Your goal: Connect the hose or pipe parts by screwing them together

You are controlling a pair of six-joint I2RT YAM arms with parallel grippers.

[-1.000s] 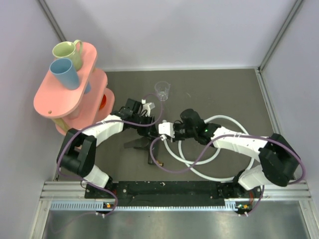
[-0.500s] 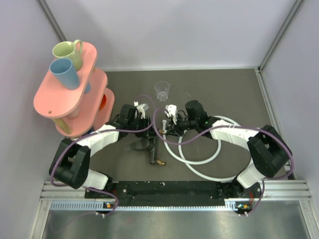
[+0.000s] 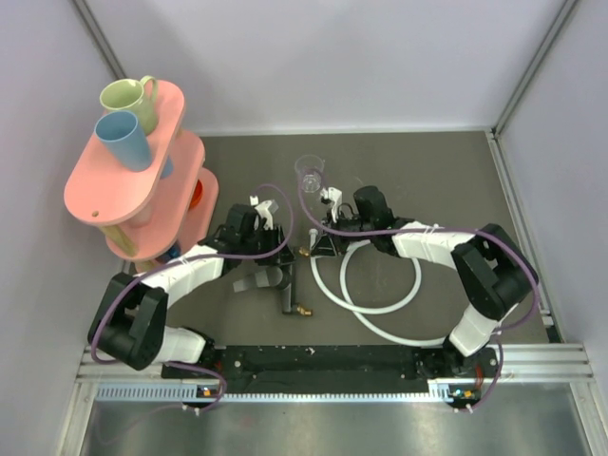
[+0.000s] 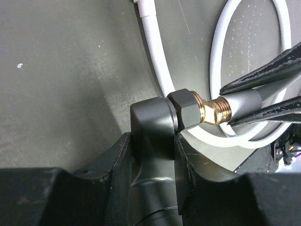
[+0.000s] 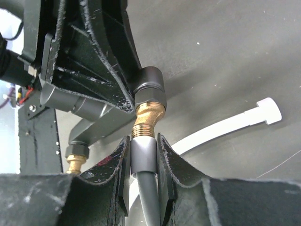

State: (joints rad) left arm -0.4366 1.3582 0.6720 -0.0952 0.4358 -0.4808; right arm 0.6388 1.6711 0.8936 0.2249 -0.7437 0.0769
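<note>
left claw: the left gripper (image 4: 153, 141) was clamped on the body of the black t-shaped fitting (image 4: 151, 110), with one finger on each side of it.
right claw: the right gripper (image 5: 142, 141) was closed around the grey end connector (image 5: 144, 157) of the white hose (image 3: 380, 306), its fingers (image 5: 117, 176) pressed against both sides.
fitting: it sat between the two arms, near the middle of the table (image 3: 446, 180) and just left of the hose loops.
joint: the threaded brass tip (image 4: 214, 109) on the fitting's elbow pointed straight into the grey end connector and touched its mouth. bare thread showed between the two. how far it was screwed in could not be told.
second tip: another brass end (image 5: 75, 157) of the fitting stuck out free on the side toward the arm bases, with nothing on it.
hose: it lay in loops on the table under and beside the right arm. the free white end piece (image 5: 266, 110) rested on the table, well apart from the joint.
cables: purple cables (image 3: 285, 195) arched over both wrists.
cup: a clear plastic cup (image 3: 310, 173) stood upright just behind the grippers, apart from them.
rack: a pink three-tier stand (image 3: 85, 195) at the far left carried a green mug (image 3: 128, 100) and a blue cup (image 3: 122, 141).
</note>
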